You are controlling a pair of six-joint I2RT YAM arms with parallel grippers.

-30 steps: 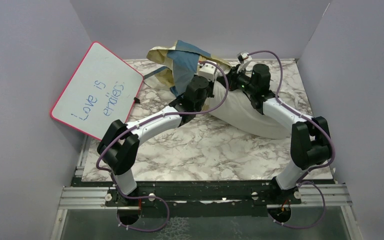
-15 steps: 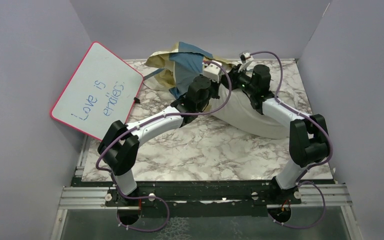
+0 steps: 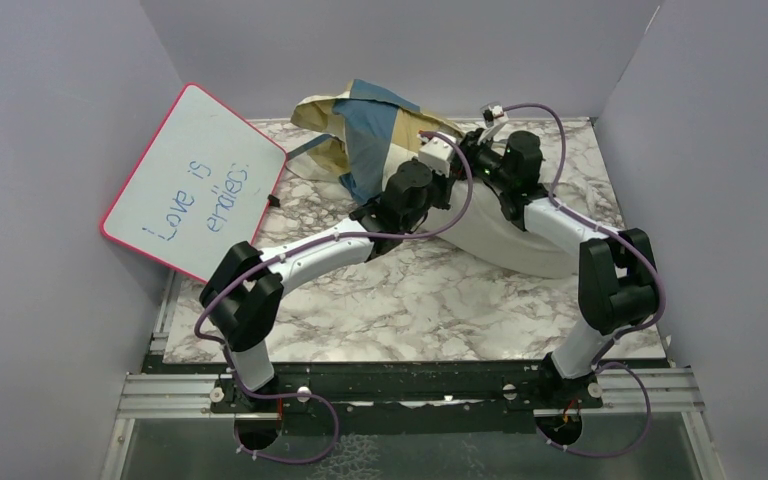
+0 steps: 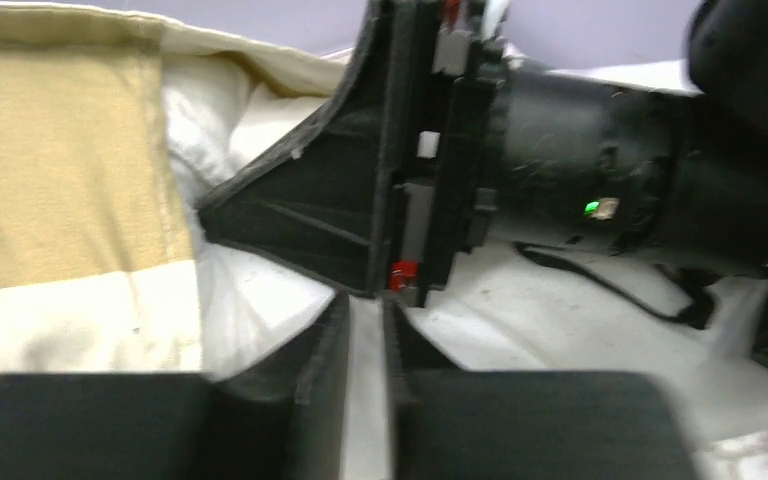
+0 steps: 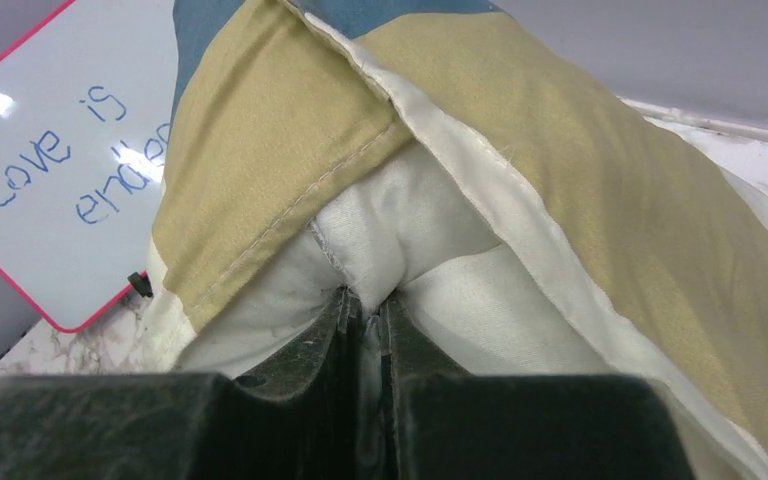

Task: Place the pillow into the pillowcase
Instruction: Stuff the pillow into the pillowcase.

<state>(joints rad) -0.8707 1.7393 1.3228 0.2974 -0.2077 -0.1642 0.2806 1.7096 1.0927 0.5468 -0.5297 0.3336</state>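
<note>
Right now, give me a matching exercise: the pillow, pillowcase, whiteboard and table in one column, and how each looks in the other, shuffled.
Things:
1. pillow
2. pillowcase
3. whiteboard
4. table

Looks:
A. pink rim, blue handwriting
B. grey-veined marble pattern
C. plain white
D. blue and tan blocks

Pairs: 1-C, 2-D, 3-A, 4-B
</note>
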